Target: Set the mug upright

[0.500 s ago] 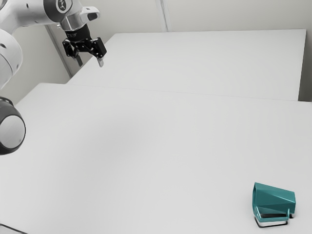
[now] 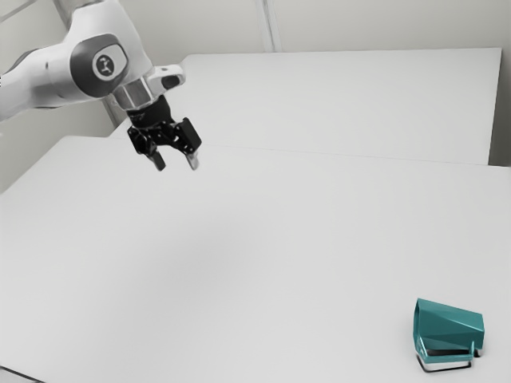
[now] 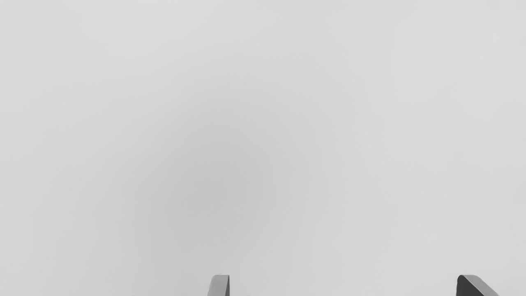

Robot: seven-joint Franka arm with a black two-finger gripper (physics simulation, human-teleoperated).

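Claw (image 2: 177, 166) up over table (image 2: 279, 247), fingers apart; teal mug (image 2: 451, 325) on its side, exterior view's 4 o'clock from claw.

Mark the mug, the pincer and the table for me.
Mug (image 2: 451, 325): exterior view, on the outer side wall of its body.
Pincer (image 2: 177, 166): exterior view, midway between its two fingertips.
Table (image 2: 279, 247): exterior view, on a bare part of its top.

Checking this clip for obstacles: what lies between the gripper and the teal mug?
In the exterior view, only bare white tabletop stretches between the raised gripper and the mug, which lies on its side.
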